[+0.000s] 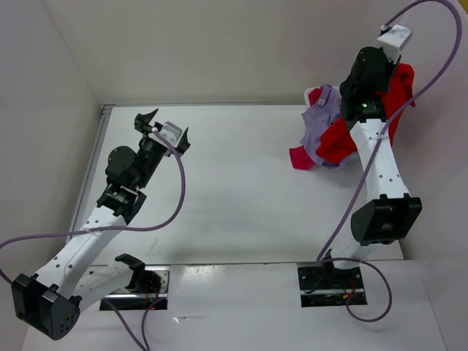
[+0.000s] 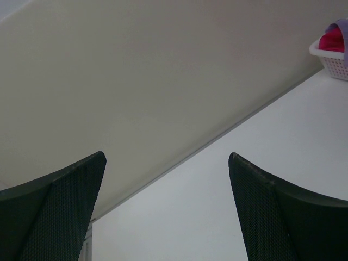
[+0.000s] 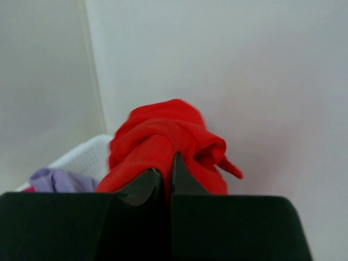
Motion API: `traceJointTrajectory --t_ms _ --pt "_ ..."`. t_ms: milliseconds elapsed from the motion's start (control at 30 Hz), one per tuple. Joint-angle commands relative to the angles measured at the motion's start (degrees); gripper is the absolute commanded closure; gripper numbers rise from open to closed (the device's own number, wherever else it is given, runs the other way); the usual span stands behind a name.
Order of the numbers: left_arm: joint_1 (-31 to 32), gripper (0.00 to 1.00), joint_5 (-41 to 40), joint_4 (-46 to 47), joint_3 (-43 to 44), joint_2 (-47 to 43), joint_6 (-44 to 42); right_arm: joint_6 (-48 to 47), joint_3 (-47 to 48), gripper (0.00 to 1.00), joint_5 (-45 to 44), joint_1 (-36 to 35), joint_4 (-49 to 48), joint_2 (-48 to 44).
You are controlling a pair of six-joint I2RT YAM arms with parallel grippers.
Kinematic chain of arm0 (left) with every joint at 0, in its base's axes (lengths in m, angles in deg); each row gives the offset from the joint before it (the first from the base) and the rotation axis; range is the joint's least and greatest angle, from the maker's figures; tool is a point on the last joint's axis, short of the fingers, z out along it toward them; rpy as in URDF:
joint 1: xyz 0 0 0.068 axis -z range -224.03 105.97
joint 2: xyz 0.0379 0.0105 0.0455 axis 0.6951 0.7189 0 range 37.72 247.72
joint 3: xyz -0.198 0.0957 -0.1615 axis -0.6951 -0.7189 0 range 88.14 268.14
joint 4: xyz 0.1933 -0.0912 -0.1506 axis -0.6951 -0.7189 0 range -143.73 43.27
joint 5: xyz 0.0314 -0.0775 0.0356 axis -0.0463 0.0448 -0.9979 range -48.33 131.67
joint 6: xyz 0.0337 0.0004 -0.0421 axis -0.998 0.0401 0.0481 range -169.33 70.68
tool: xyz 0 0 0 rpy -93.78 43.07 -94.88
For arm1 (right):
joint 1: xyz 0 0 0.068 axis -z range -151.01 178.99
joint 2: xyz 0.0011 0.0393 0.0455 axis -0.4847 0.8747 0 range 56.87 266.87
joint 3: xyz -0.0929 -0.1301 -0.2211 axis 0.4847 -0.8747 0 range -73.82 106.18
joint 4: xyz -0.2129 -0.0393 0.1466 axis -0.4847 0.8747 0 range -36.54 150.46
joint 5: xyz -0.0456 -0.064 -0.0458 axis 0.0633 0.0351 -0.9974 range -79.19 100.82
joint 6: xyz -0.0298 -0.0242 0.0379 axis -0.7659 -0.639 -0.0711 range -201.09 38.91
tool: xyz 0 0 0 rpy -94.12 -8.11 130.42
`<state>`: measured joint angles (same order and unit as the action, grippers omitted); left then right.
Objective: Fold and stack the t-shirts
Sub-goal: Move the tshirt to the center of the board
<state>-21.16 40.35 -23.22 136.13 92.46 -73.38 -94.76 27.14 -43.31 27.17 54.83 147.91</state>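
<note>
Currently we note the right gripper (image 3: 166,163) pinched shut on a bunched fold of the bright red t-shirt (image 3: 163,136), held up above the white bin (image 3: 81,155) at the far right corner of the table (image 1: 241,190). The lower part of the red cloth hangs down against the lavender t-shirt (image 1: 322,124), which spills over the bin's side; the crimson t-shirt (image 1: 300,157) droops lowest, toward the tabletop. The left gripper (image 2: 167,157) stands wide and empty over the left side, well apart from all the cloth. Risks, as we judge them: the hold takes only a narrow ridge of soft fabric, so the weight of the hanging part could pull it free. The trailing red hem may drag the lavender shirt out with it, or catch on the bin's lattice rim and tug the light bin. We cannot tell how much cloth sits between the jaws. With the left arm so far off, nothing would catch a drop, and the shirt would land crumpled.
</note>
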Motion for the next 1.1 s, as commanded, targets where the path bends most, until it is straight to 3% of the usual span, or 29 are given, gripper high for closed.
traceJointTrajectory --t_ms 0,100,200,333,500,667,733,767,833,867,1067 --pt "0.07 0.00 1.76 1.19 -0.53 -1.04 1.82 3.03 -0.07 1.00 2.09 -0.46 -1.11 -0.86" --pt "0.07 0.00 0.98 1.19 -0.53 -1.04 2.43 2.17 -0.60 1.00 3.76 -3.35 -1.10 -5.34" --pt "0.07 0.00 -1.57 1.72 -0.53 -1.04 4.45 -1.61 0.10 1.00 6.14 -11.33 -1.63 -9.74" --pt "-0.54 0.00 -13.84 3.83 1.74 -0.43 15.75 -6.10 3.87 1.00 6.75 -30.81 -1.63 -11.33" --pt "-2.48 0.00 -16.08 -0.03 5.88 -1.74 19.57 5.30 5.91 1.00 9.74 -37.20 5.20 -11.33" --pt "-5.73 0.00 -19.33 -4.25 7.47 -3.67 20.81 15.59 -6.29 0.97 13.51 -39.21 10.14 -12.64" --pt "-5.73 0.00 -19.85 -5.57 6.94 -4.29 20.80 20.95 -13.38 0.82 16.06 -39.74 11.98 -13.17" --pt "-5.73 0.00 -19.86 -6.97 6.42 -4.81 20.80 22.18 -16.04 0.53 20.60 -39.75 11.99 -13.17" --pt "-5.73 0.00 -19.25 -8.30 5.90 -4.82 20.80 22.72 -24.30 0.30 25.19 -39.75 8.33 -13.70" --pt "-5.73 0.00 -18.64 -9.09 5.89 -5.34 20.80 22.72 -26.24 0.12 25.91 -39.75 7.35 -13.01" --pt "-5.73 0.00 -15.82 -11.55 5.89 -5.35 20.80 23.87 -26.17 0.06 23.37 -39.75 12.86 -8.43"
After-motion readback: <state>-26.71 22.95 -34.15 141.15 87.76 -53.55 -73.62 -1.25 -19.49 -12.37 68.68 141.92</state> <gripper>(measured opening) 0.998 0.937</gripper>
